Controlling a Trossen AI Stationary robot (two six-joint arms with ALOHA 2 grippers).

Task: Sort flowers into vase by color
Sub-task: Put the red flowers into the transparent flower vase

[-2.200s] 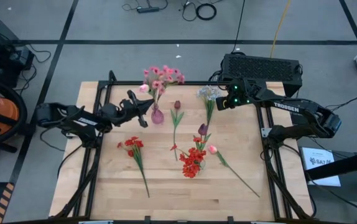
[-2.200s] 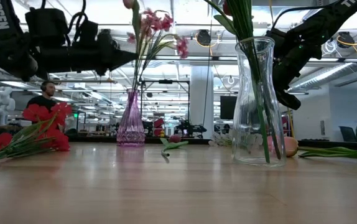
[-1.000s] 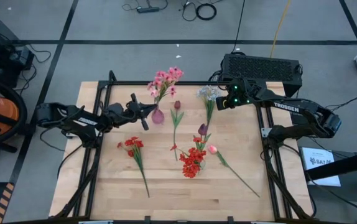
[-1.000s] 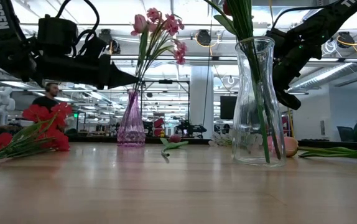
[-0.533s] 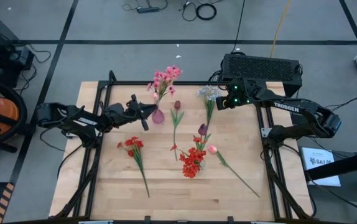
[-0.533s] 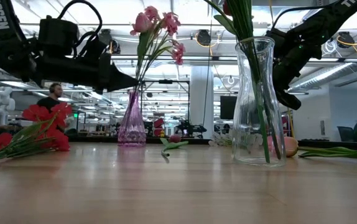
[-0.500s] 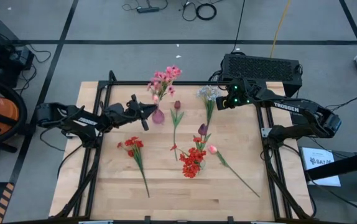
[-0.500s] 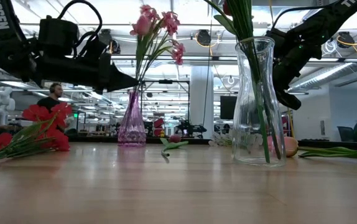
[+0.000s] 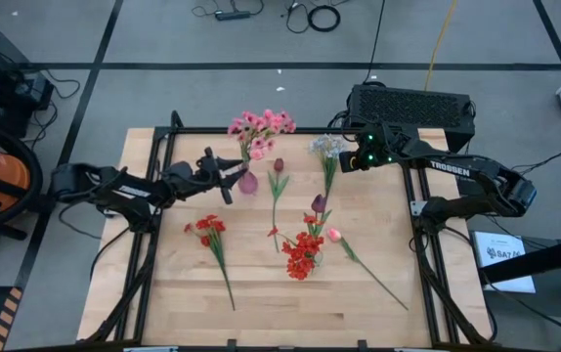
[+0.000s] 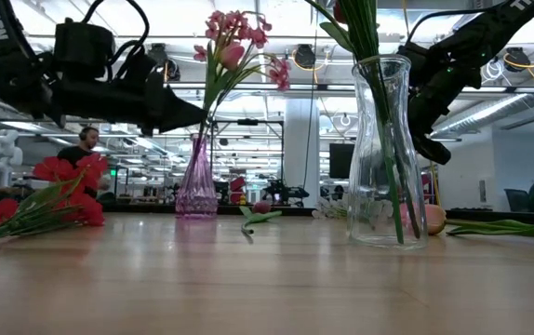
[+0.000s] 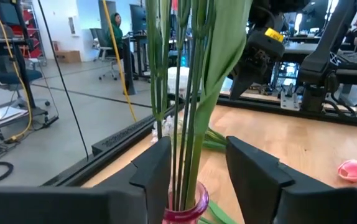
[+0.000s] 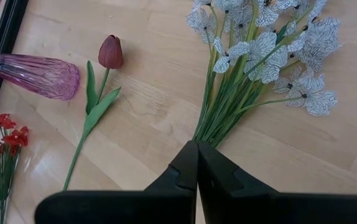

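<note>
While the pink flowers [image 9: 258, 123] stand upright in the pink vase [image 9: 247, 181], I see my left hand [image 11: 188, 167] spread around their stalks. My right hand [image 12: 197, 163], pressed together, hovers above the white flowers [image 12: 272, 43] on the tabletop [image 9: 261, 293].

A wooden table [image 9: 378, 284] carries a pink vase [image 9: 247, 181], a clear vase [image 10: 380, 158] and loose flowers [image 9: 212, 235].

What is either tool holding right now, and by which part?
Nothing is held. The left tool is open, its fingers either side of the pink flowers' stalks above the pink vase. The right tool is shut and empty over the white sprig.
</note>
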